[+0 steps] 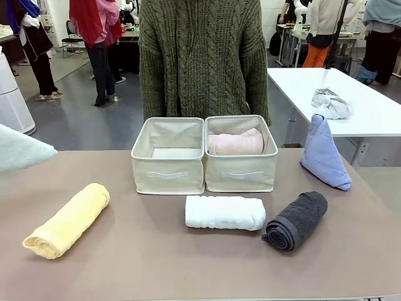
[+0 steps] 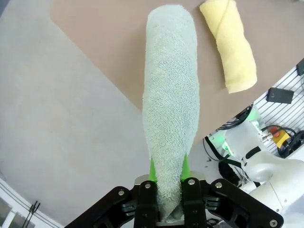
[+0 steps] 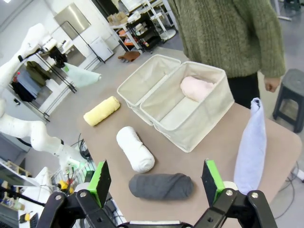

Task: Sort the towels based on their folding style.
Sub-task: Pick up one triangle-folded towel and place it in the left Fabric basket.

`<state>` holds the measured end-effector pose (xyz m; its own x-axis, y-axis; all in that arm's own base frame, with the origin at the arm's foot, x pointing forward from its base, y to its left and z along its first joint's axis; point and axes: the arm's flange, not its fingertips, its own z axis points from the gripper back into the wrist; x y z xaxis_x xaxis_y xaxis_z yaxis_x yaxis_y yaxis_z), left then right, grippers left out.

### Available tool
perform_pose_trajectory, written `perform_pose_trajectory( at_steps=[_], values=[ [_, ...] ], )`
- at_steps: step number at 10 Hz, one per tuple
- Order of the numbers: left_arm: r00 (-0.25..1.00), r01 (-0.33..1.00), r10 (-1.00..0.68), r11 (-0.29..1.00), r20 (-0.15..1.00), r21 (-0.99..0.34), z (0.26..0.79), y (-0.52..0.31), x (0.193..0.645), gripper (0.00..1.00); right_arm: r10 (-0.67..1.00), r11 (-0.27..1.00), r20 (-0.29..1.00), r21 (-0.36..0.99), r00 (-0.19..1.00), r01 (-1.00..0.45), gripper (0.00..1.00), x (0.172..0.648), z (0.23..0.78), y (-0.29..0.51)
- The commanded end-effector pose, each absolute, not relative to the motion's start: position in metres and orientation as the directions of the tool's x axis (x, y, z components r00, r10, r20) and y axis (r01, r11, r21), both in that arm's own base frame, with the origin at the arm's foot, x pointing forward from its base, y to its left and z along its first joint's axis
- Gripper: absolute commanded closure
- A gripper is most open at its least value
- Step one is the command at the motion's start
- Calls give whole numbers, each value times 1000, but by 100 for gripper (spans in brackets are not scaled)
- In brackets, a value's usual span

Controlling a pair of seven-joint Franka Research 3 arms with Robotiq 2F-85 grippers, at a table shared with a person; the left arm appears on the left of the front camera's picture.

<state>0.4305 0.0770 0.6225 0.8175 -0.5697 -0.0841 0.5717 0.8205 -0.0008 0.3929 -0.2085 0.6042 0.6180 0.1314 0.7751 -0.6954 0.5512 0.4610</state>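
Note:
My left gripper [image 2: 167, 173] is shut on the narrow end of the pale teal cone towel [image 2: 171, 99], held in the air past the table's left edge; its tip shows at the left of the front view [image 1: 22, 150]. A yellow roll [image 1: 67, 219] lies on the table's left. A white roll [image 1: 224, 212] and a dark grey roll [image 1: 296, 220] lie in front of the bins. A pink roll [image 1: 235, 143] rests in the right bin [image 1: 240, 170]. The periwinkle cone towel [image 1: 323, 154] stands at the right. My right gripper [image 3: 156, 179] is open, held away from the table, facing the dark grey roll [image 3: 161, 185].
The left beige bin [image 1: 168, 169] stands beside the right one, its inside showing no towel. A person in a green knit sweater [image 1: 200, 56] stands right behind the bins. A white side table [image 1: 351, 100] with a crumpled cloth [image 1: 331, 104] is at the back right.

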Motion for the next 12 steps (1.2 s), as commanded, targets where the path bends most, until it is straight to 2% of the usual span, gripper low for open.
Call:
perform_pose_trajectory(
  at_steps=[1, 2, 4, 6, 9, 10, 11, 12],
  values=[
    [812, 583, -580, 812, -65, 30, 641, 69, 432, 100, 130, 540, 784, 458, 607, -707, 0, 393, 603, -209],
    [818, 572, -570, 820, -84, -1, 623, 77, 430, 82, 130, 540, 784, 458, 607, -707, 0, 393, 603, -209],
    [754, 654, -656, 750, -6, 100, 650, 57, 413, 82, 130, 540, 784, 458, 607, -707, 0, 393, 603, -209],
    [639, 754, -769, 630, 12, 187, 691, -1, 408, 82, 130, 540, 784, 458, 607, -707, 0, 393, 603, -209],
    [505, 854, -863, 497, -16, 157, 705, -84, 430, 82, 130, 540, 784, 458, 607, -707, 0, 393, 603, -209],
    [521, 852, -834, 497, -182, 162, 703, -62, 413, 82, 130, 540, 784, 458, 607, -707, 0, 393, 603, -209],
    [505, 861, -841, 475, -197, 181, 703, 1, 361, 82, 130, 540, 784, 458, 607, -707, 0, 393, 603, -209],
    [539, 839, -828, 511, -153, 187, 698, 59, 320, 82, 130, 540, 784, 458, 607, -707, 0, 393, 603, -209]
  ],
)
